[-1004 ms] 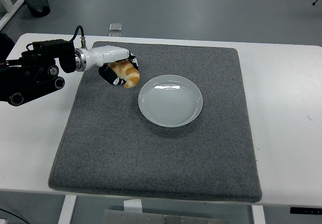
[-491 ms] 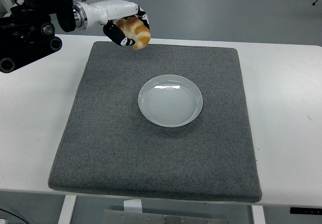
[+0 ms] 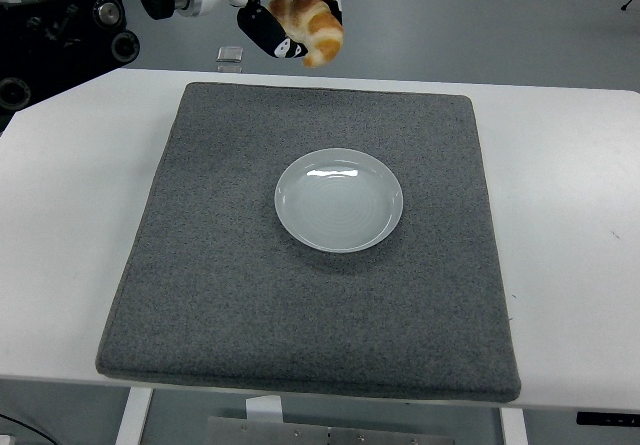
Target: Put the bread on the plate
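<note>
A golden croissant-shaped bread (image 3: 313,25) hangs high above the far edge of the table, gripped in my left hand (image 3: 292,23), whose black fingers curl around it. The arm's white forearm and black body fill the top left corner. A pale grey round plate (image 3: 338,200) lies empty near the middle of the dark grey mat (image 3: 220,285), well below and slightly right of the bread. My right arm does not appear.
The mat covers most of the white table (image 3: 570,215). A small clear object (image 3: 230,54) sits at the table's far edge, just left of the hand.
My left hand has lifted the bread off the mat's far left area, rising and moving right, toward the space behind the plate.
</note>
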`<move>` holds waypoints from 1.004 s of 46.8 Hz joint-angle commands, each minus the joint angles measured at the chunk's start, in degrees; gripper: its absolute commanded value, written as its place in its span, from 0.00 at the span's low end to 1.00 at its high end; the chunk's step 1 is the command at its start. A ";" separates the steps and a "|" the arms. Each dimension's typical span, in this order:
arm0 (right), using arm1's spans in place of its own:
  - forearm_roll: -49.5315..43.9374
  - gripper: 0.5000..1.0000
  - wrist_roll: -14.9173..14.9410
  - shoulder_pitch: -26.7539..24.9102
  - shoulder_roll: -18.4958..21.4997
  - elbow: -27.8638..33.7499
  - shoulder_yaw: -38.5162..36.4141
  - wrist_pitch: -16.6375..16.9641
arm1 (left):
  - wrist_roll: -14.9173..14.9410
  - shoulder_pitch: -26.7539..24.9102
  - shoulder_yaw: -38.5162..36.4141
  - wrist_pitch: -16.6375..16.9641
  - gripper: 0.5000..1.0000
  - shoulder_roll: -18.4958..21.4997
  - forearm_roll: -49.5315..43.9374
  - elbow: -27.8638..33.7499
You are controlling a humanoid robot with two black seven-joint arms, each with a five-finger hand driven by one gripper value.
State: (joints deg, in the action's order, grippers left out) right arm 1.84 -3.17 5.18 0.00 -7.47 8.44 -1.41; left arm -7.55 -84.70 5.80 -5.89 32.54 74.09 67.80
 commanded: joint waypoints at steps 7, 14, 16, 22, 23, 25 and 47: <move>0.00 0.86 0.00 -0.08 0.00 0.00 0.00 0.00 | -0.10 -0.02 0.00 0.00 0.00 -3.00 0.09 1.73; 0.00 0.86 0.00 -0.08 0.00 0.00 0.00 0.00 | -0.01 0.07 -0.09 -0.09 0.00 -5.38 0.26 2.17; 0.00 0.86 0.00 0.00 0.00 0.00 0.00 0.00 | -0.10 0.24 -0.44 -0.17 0.00 -6.08 0.35 2.17; 0.00 0.86 0.00 -0.08 0.00 0.00 0.00 0.00 | -0.01 1.12 -1.06 -0.35 0.00 -7.93 1.23 2.17; -0.08 0.86 0.00 0.00 0.00 0.00 0.00 0.00 | -0.10 1.21 -1.23 -0.35 0.00 -8.10 1.32 2.17; 0.00 0.86 0.00 0.00 0.00 0.00 0.00 0.00 | -0.01 1.64 -1.76 -0.35 0.00 -8.54 1.49 2.08; 0.00 0.86 0.00 0.00 0.00 0.00 0.00 0.00 | -0.01 9.82 -3.61 -0.26 0.00 -10.30 9.93 0.32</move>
State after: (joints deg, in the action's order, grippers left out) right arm 1.84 -3.17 5.13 0.00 -7.46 8.44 -1.41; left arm -7.59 -76.04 2.16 -6.15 22.67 82.89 68.44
